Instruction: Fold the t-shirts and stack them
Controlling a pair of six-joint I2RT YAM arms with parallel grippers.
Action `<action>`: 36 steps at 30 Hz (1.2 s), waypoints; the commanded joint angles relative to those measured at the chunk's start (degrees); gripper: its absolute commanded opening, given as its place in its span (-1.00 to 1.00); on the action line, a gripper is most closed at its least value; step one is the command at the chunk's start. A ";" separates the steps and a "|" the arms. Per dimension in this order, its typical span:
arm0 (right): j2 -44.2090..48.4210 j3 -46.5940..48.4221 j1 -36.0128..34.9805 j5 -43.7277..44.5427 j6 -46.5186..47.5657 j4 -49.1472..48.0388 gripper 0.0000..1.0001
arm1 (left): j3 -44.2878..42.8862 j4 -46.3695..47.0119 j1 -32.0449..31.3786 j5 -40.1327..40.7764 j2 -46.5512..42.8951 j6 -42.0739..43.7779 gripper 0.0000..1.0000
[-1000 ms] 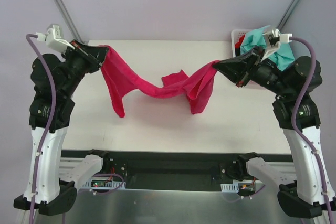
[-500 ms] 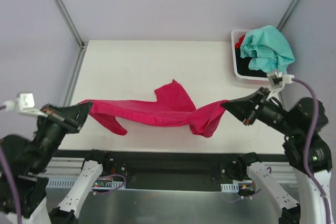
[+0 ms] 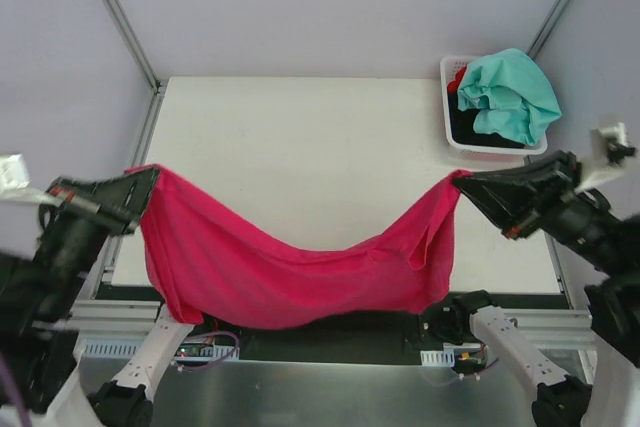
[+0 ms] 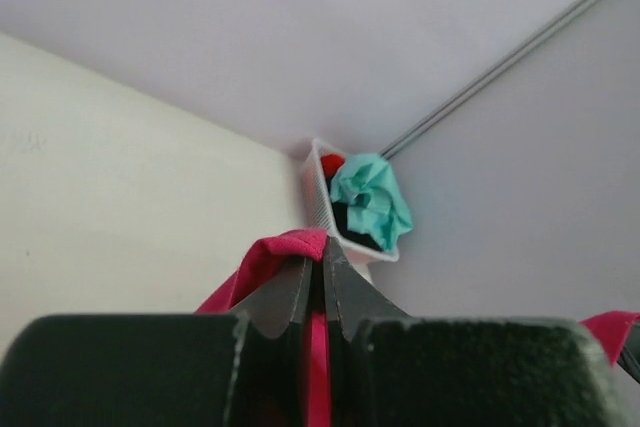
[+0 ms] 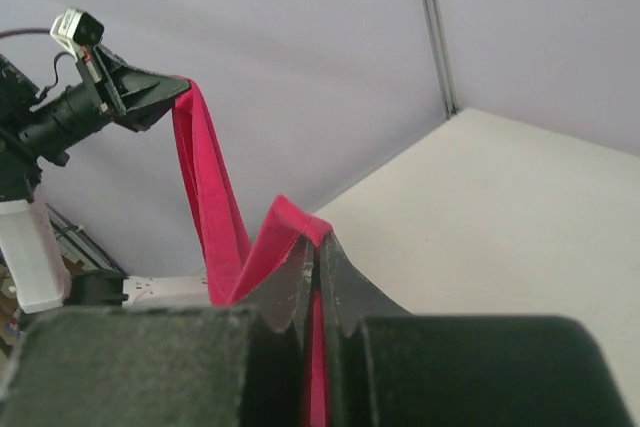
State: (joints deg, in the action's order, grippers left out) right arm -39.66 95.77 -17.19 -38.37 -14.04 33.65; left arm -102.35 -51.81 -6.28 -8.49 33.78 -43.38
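Observation:
The magenta-pink t-shirt (image 3: 290,272) hangs spread in the air between my two grippers, above the table's near edge, sagging in the middle. My left gripper (image 3: 148,175) is shut on its left corner, and the cloth shows in the left wrist view (image 4: 285,247) pinched between the jaws. My right gripper (image 3: 462,179) is shut on the right corner, and the cloth shows in the right wrist view (image 5: 290,222). The teal-mint t-shirt (image 3: 508,92) lies on top of black (image 3: 470,125) and red (image 3: 458,79) ones in the basket.
The white plastic basket (image 3: 450,137) stands at the table's far right corner and shows in the left wrist view (image 4: 325,212). The cream tabletop (image 3: 300,147) stretches behind the hanging shirt. Metal frame posts (image 3: 118,17) rise at the back corners.
Both arms have pulled back toward the near edge and apart. The pink shirt was already in the air and now hangs spread wide between the grippers.

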 commanded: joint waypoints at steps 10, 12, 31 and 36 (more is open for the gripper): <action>-24.39 -19.83 2.06 2.43 12.55 -17.28 -0.99 | 28.54 31.47 0.22 -2.67 32.10 1.36 -1.00; -32.97 -16.43 3.82 0.85 12.02 -22.19 -0.99 | 24.06 34.13 0.13 -3.46 42.82 1.63 -1.00; -55.72 21.78 14.73 -15.24 -0.82 -41.99 -0.99 | -9.84 45.30 1.36 -9.88 54.78 8.13 -1.00; -45.08 -5.07 12.28 -14.81 1.90 -45.87 -0.99 | 10.70 48.82 0.49 -5.33 44.02 8.84 -1.00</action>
State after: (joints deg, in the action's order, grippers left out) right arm -90.15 106.89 -2.57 -51.70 -14.28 -5.04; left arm -103.70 -10.63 -5.13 -17.76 84.16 -36.49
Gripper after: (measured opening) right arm 0.018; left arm 0.014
